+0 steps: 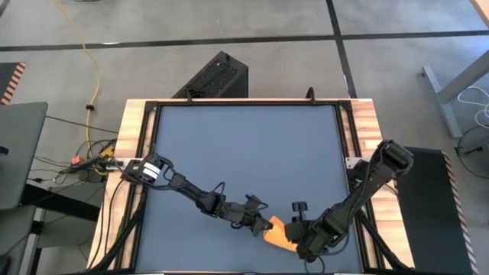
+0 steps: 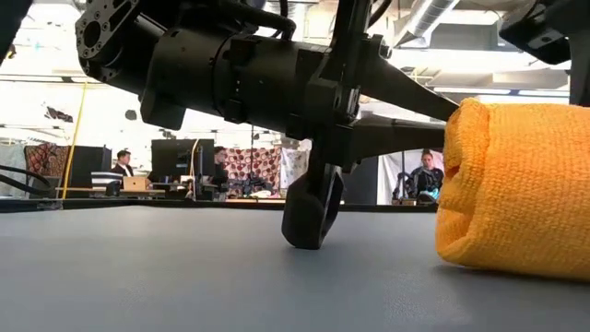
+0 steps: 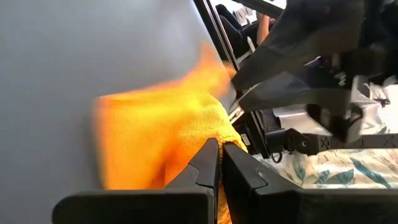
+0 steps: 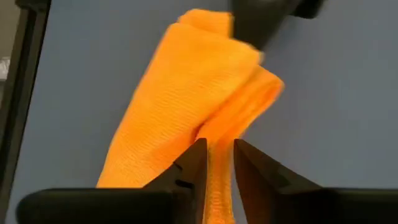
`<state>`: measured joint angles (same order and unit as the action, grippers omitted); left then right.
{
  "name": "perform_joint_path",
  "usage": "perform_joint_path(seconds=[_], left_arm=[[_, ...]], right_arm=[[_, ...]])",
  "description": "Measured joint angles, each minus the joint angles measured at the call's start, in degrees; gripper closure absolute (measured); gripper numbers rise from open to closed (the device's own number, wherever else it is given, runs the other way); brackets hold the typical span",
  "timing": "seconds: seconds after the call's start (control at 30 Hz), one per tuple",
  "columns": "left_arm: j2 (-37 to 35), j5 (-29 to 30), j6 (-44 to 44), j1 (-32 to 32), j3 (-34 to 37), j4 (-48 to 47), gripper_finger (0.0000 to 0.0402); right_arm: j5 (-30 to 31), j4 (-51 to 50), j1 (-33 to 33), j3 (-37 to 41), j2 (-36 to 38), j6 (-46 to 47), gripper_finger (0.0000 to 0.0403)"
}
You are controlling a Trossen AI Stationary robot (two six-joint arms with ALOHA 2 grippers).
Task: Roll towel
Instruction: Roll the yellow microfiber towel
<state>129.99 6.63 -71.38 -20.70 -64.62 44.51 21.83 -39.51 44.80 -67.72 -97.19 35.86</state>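
The yellow-orange towel point(image 1: 276, 233) lies as a thick roll near the table's near edge, its underside on the dark tabletop point(image 2: 516, 263). My left gripper point(image 3: 219, 146) reaches in from the table's left and is shut at the roll's left end. My right gripper point(image 4: 214, 146) comes slanting down from the right, over the roll's other end point(image 4: 186, 106). Its fingertips stand a little apart, and orange cloth shows in the gap between them. In the high view the roll sits between the left gripper point(image 1: 263, 224) and the right gripper point(image 1: 294, 235). My left gripper has the towel's left end point(image 3: 205, 127) at its shut fingertips, and orange cloth shows between the fingers farther back. The fingers come nearly level from the table's left, along the roll. The roll rests on the table. My right gripper: whether its parted fingers touch the cloth I cannot tell.
The table's near edge is close in front of the towel, and wooden rails point(image 1: 367, 130) run along both sides. The right arm's body point(image 3: 311, 74) stands just past the roll. A black box point(image 1: 218, 76) sits beyond the far edge. People point(image 2: 426, 175) sit in the room behind.
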Motion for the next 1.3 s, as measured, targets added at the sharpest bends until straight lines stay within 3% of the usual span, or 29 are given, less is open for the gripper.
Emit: perform_joint_path(seconds=[0.17, 0.3, 0.47, 0.7, 0.83, 1.17, 1.3], left_arm=[[-0.02, -0.91, -1.84, 1.0, 0.0, -0.06, 0.0401], [-0.04, -1.01, -3.87, 1.75, 0.0, -0.12, 0.0401], [-0.04, -1.04, -4.88, 2.29, 0.0, -0.24, 0.0401], [-0.04, -0.71, -4.98, 2.33, 0.0, -0.3, 0.0401], [-0.04, -0.43, -5.26, 2.33, 0.0, -0.3, 0.0401], [-0.06, 0.07, -5.04, 2.35, -0.02, -0.3, 0.0401], [-0.04, -1.13, 0.14, 2.29, -0.02, -0.3, 0.0401]], right_arm=[[-10.2, -0.08, -1.87, 0.0, 3.55, 3.39, 0.0267], [-11.18, 2.48, -1.18, 0.0, 4.66, 6.9, 0.0258], [-7.52, 7.68, 2.18, -0.02, 2.85, 10.28, 0.0259], [3.15, 5.05, 7.2, 0.0, -2.42, 19.44, 0.026], [7.32, 5.48, 8.21, 0.0, -3.24, 20.24, 0.0261], [9.62, 7.62, 4.41, 4.64, -3.43, 22.33, 0.0261], [9.17, 7.36, 2.42, 6.71, -3.43, 22.31, 0.0265]])
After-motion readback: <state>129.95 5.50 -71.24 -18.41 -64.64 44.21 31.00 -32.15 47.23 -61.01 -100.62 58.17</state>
